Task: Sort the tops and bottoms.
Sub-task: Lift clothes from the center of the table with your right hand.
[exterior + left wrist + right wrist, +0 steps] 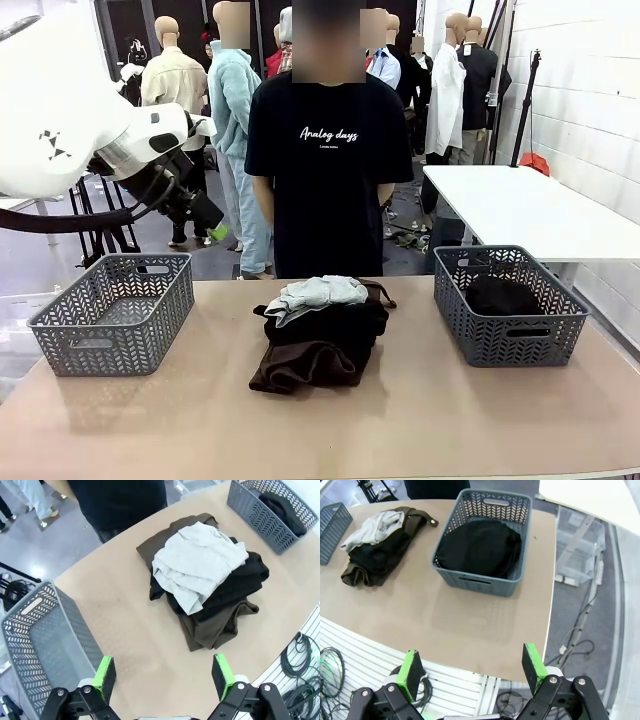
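A pile of garments lies mid-table: a pale grey-blue one (318, 293) on top, a black one (335, 325) under it, a dark brown one (300, 367) at the bottom. Another black garment (503, 295) sits in the right grey basket (500, 342). My left gripper (215, 226) hangs open, high above the left basket (120, 335), which holds nothing. In the left wrist view, the left gripper (163, 677) looks down on the pale garment (197, 562) and the brown one (210, 627). The right gripper (472, 667) stands open off the table's near right side, the basket's black garment (480, 547) ahead of it.
A person in a black T-shirt with white script (328, 170) stands at the far edge behind the pile. Bare tabletop (420, 420) lies between the pile and the baskets. A white table (530, 205) stands at the back right. Cables (300, 665) run under the near edge.
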{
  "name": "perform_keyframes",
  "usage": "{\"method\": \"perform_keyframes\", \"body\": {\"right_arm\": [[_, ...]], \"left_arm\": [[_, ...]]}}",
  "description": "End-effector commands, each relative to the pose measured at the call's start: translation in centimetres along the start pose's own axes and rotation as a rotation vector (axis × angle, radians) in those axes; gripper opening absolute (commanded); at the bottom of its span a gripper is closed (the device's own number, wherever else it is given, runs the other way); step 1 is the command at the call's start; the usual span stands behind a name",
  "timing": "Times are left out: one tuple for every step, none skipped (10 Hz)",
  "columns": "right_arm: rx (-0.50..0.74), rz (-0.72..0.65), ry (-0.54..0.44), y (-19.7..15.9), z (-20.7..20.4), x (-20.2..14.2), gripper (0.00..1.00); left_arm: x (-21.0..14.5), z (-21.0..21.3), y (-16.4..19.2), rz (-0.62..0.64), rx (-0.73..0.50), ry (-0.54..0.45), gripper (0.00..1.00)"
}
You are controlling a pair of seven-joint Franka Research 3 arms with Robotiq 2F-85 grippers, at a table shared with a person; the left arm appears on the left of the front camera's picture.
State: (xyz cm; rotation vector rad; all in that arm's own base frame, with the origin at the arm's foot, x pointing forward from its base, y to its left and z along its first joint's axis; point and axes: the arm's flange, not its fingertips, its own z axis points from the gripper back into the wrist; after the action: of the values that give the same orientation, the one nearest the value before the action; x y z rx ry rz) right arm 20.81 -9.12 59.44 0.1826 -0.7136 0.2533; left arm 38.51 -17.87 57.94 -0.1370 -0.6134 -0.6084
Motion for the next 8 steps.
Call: {"method": "perform_keyframes", "body": {"right_arm": [[0.002, 0.004, 0.01, 0.06, -0.1, -0.13, 1.0], [0.002, 0.004, 0.01, 0.06, -0.1, -0.13, 1.0], [0.002, 0.004, 0.01, 0.06, -0.1, -0.13, 1.0], [0.002, 0.004, 0.01, 0.06, -0.1, -0.13, 1.0], [0.002, 0.004, 0.01, 0.06, -0.1, -0.13, 1.0], [0.002, 0.004, 0.01, 0.06, -0.1, -0.13, 1.0], [0.002, 0.004, 0.01, 0.06, -0.1, -0.13, 1.0], [0.0, 0.0, 0.0, 0.0, 0.0, 0.0, 1.0]], "left_arm": [[-0.64, -0.58, -0.7, -0.058, -0.009, 0.001, 1.0], [-0.95, -0.95, -0.9, -0.055, -0.02, 0.004, 1.0], [-1.1, -1.21, -0.71, -0.039, -0.029, 0.0, 1.0], [-0.82, -1.22, -1.16, -0.019, -0.029, -0.011, 1.0], [-0.57, -0.72, -1.0, -0.031, -0.009, 0.015, 1.0], [-0.57, -0.72, -1.0, -0.031, -0.009, 0.015, 1.0], [-0.57, -0.72, -1.0, -0.031, -0.009, 0.015, 1.0], [-0.57, -0.72, -1.0, -0.031, -0.009, 0.015, 1.0]]}}
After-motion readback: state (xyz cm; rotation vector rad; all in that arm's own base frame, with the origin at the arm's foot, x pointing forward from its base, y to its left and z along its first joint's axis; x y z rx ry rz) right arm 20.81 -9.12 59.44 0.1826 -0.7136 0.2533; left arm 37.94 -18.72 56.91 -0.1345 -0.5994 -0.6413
